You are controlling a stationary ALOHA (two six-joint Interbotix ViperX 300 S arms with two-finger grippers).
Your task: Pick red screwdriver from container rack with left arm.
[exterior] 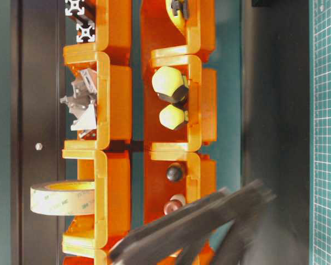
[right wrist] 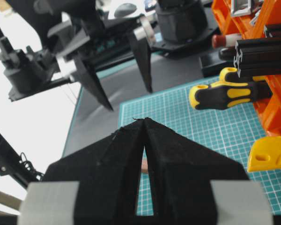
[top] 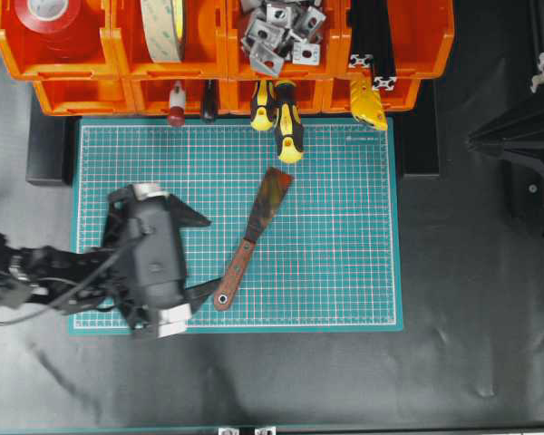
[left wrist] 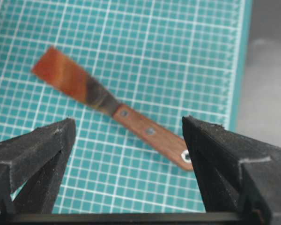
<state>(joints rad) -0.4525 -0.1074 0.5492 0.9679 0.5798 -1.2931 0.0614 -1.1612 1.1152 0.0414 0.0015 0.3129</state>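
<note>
The wooden-handled scraper [top: 251, 237] lies flat on the green mat, dark blade toward the container rack [top: 118, 43], ringed handle end toward the front. My left gripper [top: 212, 252] hovers just left of its handle, open wide and holding nothing. In the left wrist view the scraper [left wrist: 145, 129] runs diagonally between the two black fingers [left wrist: 215, 154], its ringed end right beside the right-hand one. The right gripper [right wrist: 144, 120] is shut and empty, parked at the right edge [top: 476, 140].
The orange bins hold tape rolls [top: 50, 14], metal brackets [top: 276, 32], black profiles and a yellow tool [top: 369, 101]. Two yellow-and-black screwdrivers [top: 286, 122] and a small red-and-white one [top: 176, 104] stick out of the lower row over the mat [top: 344, 254].
</note>
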